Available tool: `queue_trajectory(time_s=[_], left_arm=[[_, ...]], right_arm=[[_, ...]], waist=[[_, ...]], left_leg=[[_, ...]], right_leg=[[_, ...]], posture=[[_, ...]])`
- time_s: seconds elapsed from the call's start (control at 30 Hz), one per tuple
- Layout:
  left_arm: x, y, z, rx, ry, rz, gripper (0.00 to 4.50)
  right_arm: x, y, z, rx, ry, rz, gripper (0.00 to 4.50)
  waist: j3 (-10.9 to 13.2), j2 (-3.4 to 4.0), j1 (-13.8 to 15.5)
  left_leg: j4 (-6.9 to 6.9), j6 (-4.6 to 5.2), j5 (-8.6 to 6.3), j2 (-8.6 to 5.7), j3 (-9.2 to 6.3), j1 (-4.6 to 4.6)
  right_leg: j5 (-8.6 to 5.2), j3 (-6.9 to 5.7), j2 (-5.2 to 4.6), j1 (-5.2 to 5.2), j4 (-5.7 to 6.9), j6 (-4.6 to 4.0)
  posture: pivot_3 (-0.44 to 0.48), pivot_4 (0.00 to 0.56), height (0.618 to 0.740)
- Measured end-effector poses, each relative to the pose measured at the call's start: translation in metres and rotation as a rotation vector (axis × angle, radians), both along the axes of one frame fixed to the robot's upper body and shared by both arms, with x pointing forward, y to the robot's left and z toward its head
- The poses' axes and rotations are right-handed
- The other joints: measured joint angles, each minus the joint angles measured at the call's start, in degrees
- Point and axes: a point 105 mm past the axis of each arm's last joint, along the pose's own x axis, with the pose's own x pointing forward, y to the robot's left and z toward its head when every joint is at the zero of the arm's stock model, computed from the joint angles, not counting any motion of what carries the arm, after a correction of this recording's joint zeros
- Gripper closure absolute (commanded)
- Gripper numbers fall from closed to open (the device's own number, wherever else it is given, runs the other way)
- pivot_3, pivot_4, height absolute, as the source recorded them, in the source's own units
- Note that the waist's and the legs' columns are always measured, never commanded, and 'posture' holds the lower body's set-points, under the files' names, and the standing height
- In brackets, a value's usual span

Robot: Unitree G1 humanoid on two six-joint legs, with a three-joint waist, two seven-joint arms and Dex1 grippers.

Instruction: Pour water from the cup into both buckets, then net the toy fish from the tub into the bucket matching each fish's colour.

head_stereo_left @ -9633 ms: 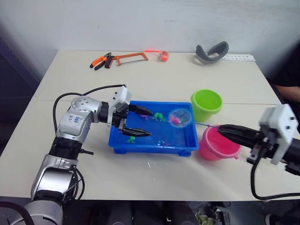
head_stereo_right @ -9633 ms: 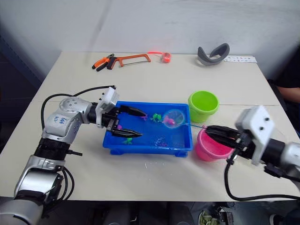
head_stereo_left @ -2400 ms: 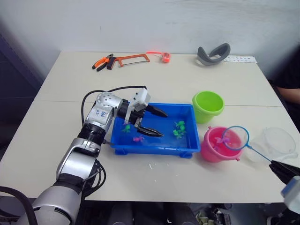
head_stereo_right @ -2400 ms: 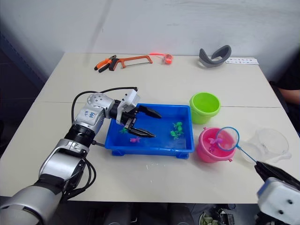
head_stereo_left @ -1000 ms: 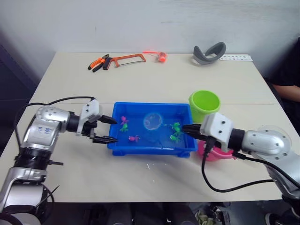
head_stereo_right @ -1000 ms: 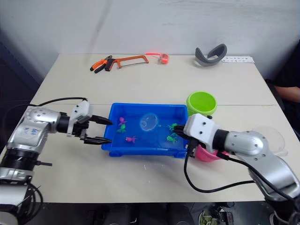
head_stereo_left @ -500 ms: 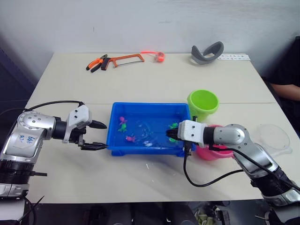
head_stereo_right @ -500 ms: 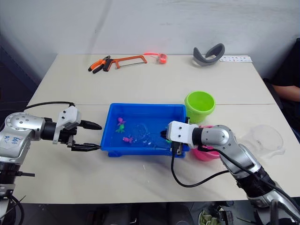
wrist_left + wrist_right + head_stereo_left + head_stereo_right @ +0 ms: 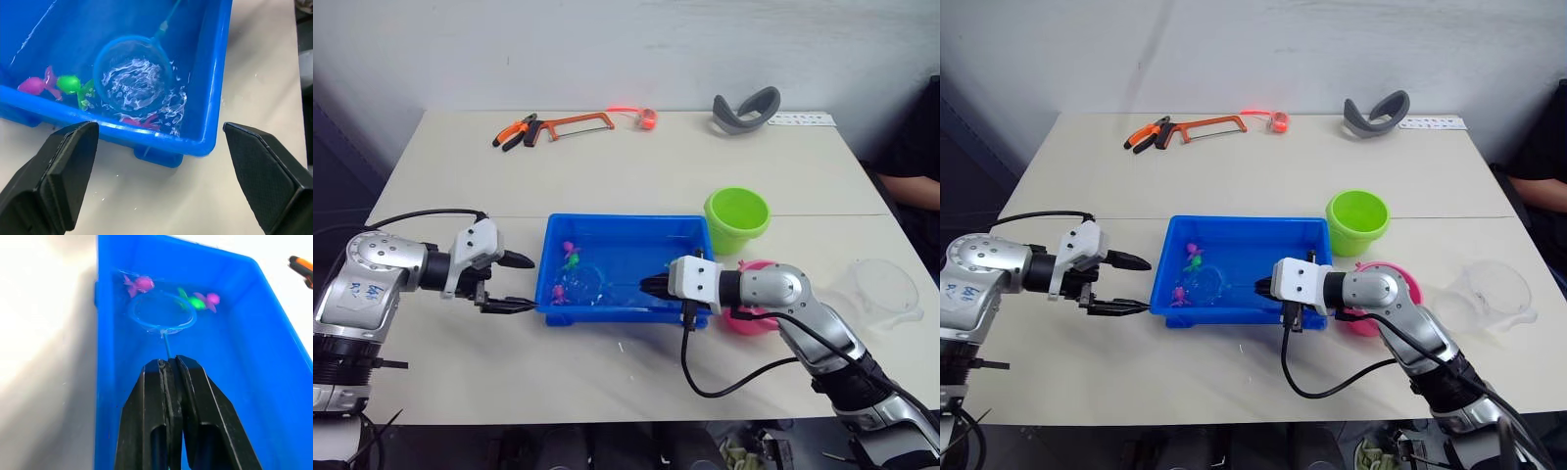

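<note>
Right gripper (image 9: 168, 363): I'm clamping it tight on the net's thin handle, reaching in over the tub's right end.
Net (image 9: 132, 81): hoop is sitting down in the water at the left half of the tub, splashing a bit.
Tub (image 9: 695, 223): sitting mid-table, water inside.
Fish: I'm seeing a pink fish (image 9: 141, 283) just beside the hoop, plus a green fish (image 9: 194, 300) and another pink one touching each other near the rim.
Left gripper (image 9: 521, 283): I'm hovering it spread wide and empty, just off the tub's left end.
Buckets: green bucket (image 9: 736, 219) and pink bucket (image 9: 1406, 285) are standing just right of the tub.
Cup (image 9: 1489, 292): standing further right, near the table edge.
</note>
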Motion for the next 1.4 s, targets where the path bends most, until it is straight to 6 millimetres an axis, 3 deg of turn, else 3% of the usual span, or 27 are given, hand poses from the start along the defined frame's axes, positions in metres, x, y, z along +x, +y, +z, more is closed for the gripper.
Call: queue_trajectory(time_s=[0.27,0.53,0.77,1.07,1.23,1.3,1.4], left_arm=[[0.002,0.015,0.002,0.037,0.006,0.012,0.06],[0.004,0.012,0.006,0.041,-0.006,-0.002,0.06],[0.009,0.000,0.007,-0.003,-0.023,-0.023,0.06],[0.025,-0.022,0.025,-0.125,-0.056,-0.045,0.06],[0.029,-0.049,0.033,-0.218,-0.043,-0.113,0.06],[0.030,-0.069,0.031,-0.247,-0.023,-0.180,0.06],[0.029,-0.085,0.029,-0.270,-0.001,-0.228,0.06]], right_arm=[[0.002,0.007,-0.009,-0.048,-0.022,0.036,4.50],[-0.008,0.019,-0.008,0.016,0.055,0.106,4.50],[-0.006,0.010,0.013,0.145,0.139,0.050,4.50],[-0.016,-0.023,0.018,0.201,0.193,-0.088,4.50],[-0.031,-0.055,0.033,0.247,0.149,-0.212,4.50],[-0.046,-0.074,0.045,0.289,0.128,-0.296,4.50],[-0.059,-0.084,0.052,0.312,0.119,-0.344,4.50]], waist=[[0.0,0.00,0.0],[0.0,0.00,0.0],[0.0,0.00,0.1],[0.0,0.00,0.3],[0.0,-0.01,0.6],[0.0,-0.01,0.5],[0.0,-0.01,0.5]], left_leg=[[0.00,-0.01,0.00,0.00,0.02,0.00],[0.00,-0.01,-0.01,0.04,0.01,0.00],[0.00,-0.02,-0.01,0.04,0.00,-0.01],[0.01,-0.01,-0.02,0.00,-0.02,-0.02],[0.02,-0.05,-0.02,-0.01,-0.02,-0.06],[0.02,-0.05,-0.01,-0.02,-0.01,-0.05],[0.05,-0.05,-0.01,-0.02,-0.01,-0.04]], right_leg=[[0.00,0.01,0.13,-0.01,0.00,0.00],[0.00,0.00,0.07,0.00,0.02,0.00],[0.00,-0.01,-0.02,0.00,0.06,0.00],[0.00,-0.02,0.15,0.02,0.03,0.00],[0.01,0.00,0.15,0.07,0.05,0.02],[0.01,0.01,0.20,0.08,0.02,0.02],[0.01,0.03,0.25,0.09,-0.01,0.03]], posture=[[0.000,0.150,0.740],[0.000,0.150,0.740],[0.000,0.150,0.740],[0.000,0.150,0.740],[0.000,0.150,0.740],[0.000,0.150,0.740],[0.000,0.150,0.740]])
